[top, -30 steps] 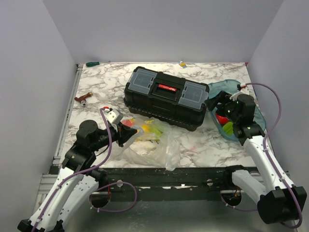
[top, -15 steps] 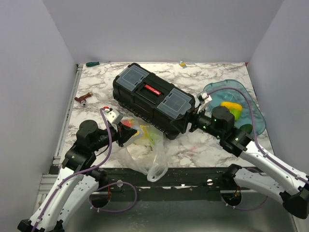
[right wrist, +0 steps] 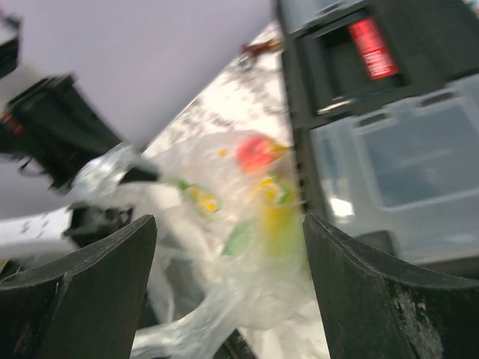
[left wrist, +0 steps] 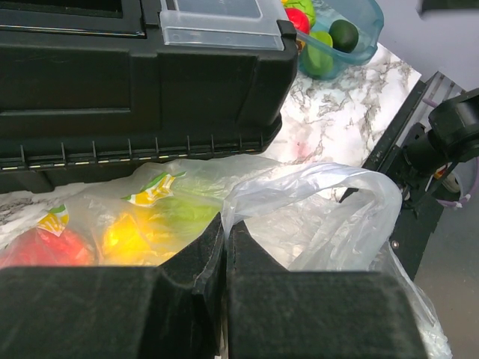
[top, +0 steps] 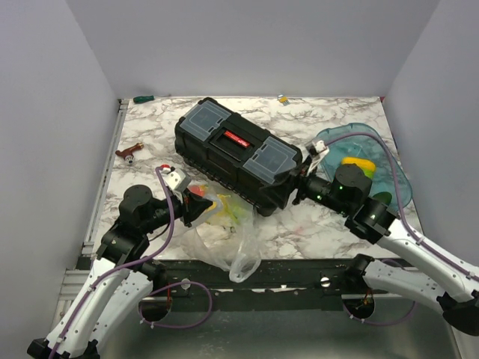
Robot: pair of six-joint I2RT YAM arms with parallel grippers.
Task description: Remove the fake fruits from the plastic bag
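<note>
The plastic bag (top: 224, 233) lies crumpled in front of the black toolbox (top: 233, 152). Through its film I see fake fruits: red (left wrist: 45, 247), yellow (left wrist: 138, 235) and green (left wrist: 187, 213). My left gripper (top: 196, 210) is shut on a fold of the bag's edge (left wrist: 247, 196), at the bag's left side. My right gripper (top: 298, 187) is at the toolbox's right end, open, with nothing between its fingers (right wrist: 82, 288). It faces the bag (right wrist: 224, 269), where a red fruit (right wrist: 258, 153) and a yellow one (right wrist: 278, 217) show, blurred. More fruits, yellow (top: 358, 163) and green (top: 382, 199), lie in the blue tray (top: 334, 137).
The toolbox stands askew in the middle of the marble table (top: 150, 127), its right end towards the front. A red-handled tool (top: 129, 152) lies at the left and a green item (top: 142, 98) at the far left corner. A small yellow item (top: 282, 98) lies by the back wall.
My right arm left the blue tray and came to the toolbox's right end. The toolbox turned, its right end swinging forward. The bag bunched up narrower. My left gripper kept its hold.
</note>
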